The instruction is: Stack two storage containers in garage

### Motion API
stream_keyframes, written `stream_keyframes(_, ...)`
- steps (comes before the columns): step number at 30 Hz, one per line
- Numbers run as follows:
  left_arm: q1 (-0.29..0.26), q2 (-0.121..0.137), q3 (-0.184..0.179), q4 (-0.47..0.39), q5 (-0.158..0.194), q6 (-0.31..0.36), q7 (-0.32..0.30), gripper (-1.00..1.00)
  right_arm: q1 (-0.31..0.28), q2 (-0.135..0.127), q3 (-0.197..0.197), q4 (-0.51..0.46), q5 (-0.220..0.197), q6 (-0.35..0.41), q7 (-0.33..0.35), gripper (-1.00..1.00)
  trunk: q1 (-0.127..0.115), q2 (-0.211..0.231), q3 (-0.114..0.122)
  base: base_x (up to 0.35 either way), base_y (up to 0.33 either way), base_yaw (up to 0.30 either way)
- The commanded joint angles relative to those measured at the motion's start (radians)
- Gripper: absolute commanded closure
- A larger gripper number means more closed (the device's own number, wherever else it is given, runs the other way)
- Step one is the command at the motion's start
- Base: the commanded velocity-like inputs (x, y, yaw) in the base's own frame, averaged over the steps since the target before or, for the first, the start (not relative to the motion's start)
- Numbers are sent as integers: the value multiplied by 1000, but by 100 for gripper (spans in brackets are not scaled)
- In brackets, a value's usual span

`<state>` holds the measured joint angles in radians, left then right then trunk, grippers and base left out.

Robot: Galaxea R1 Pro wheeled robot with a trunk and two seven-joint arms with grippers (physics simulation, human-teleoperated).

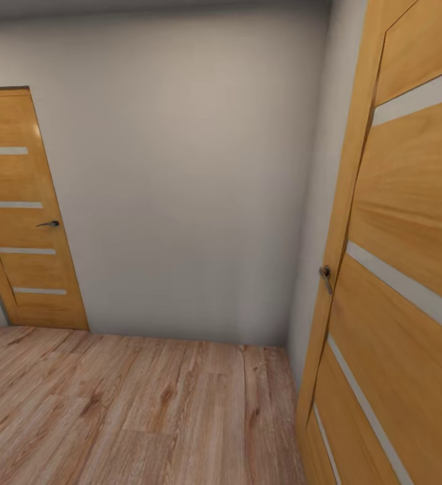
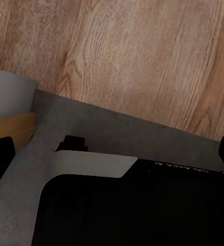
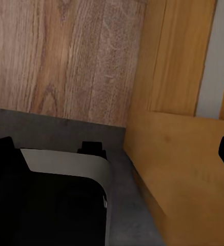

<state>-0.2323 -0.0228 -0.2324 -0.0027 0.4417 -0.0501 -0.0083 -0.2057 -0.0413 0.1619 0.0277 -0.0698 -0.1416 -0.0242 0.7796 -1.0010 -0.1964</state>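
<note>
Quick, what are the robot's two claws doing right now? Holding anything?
Left gripper: fingers spread apart, open, nothing between them.
Right gripper: also open, holding nothing, close beside an orange wooden door.

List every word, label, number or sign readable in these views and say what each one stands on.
Only one line here can be partly read.
One line of pale lettering on the black robot base panel in the left wrist view seems to read "GALAXEA AI".
The orange wooden doors and the grey wall carry no text.

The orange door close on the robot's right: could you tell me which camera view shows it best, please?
The head view: the near orange door shows its pale stripes, edge and handle. The right wrist view catches just its lower part above the grey threshold. The left wrist view shows a small orange sliver, possibly door or frame.
</note>
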Motion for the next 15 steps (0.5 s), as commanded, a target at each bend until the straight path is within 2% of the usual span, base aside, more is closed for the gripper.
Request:
stream_keyframes(1, -1, 0, -8, 1, 9, -4, -1, -100, -1, 0, 8, 3, -7, -6, -2, -100, 0, -1, -1, 4, 210, 0)
stream_keyframes(5, -1, 0, -8, 1, 9, -4, -1, -100, -1, 1, 8, 3, -8, -6, -2, -100, 0, -1, -1, 1, 137, 0)
stream_keyframes(15, -1, -1, -8, 1, 9, -4, -1, -100, -1, 1, 8, 3, -8, -6, -2, -100, 0, -1, -1, 1, 12, 0)
